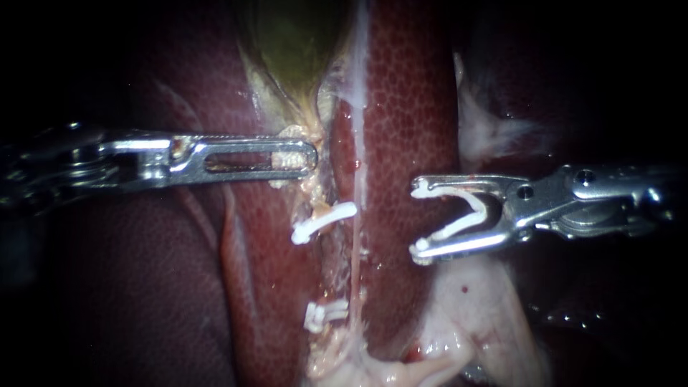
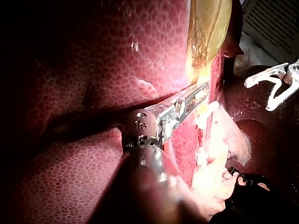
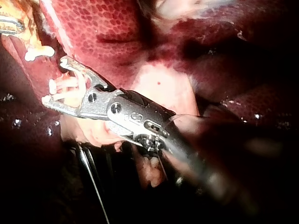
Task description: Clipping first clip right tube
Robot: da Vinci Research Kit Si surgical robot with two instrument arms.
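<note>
The thin pale right tube [image 1: 355, 247] runs down between the liver lobes. To its left, the left tube carries three white clips, an upper clip [image 1: 322, 221] and two lower clips [image 1: 324, 314]. My right instrument [image 1: 419, 218] stands right of the thin tube and clear of it. Its jaws are wide apart and hold an open white clip [image 1: 462, 215] between them, as the right wrist view [image 3: 53, 79] also shows. My left instrument [image 1: 301, 158] is shut on pale tissue at the neck of the greenish gallbladder [image 1: 297, 43].
Dark red liver [image 1: 408, 107] lies on both sides of the tubes. Pale fatty tissue [image 1: 473, 308] sits under the right instrument, and more [image 1: 487, 129] above it. In the left wrist view the right instrument's clip [image 2: 268, 91] shows beyond the left instrument's jaws [image 2: 198, 93].
</note>
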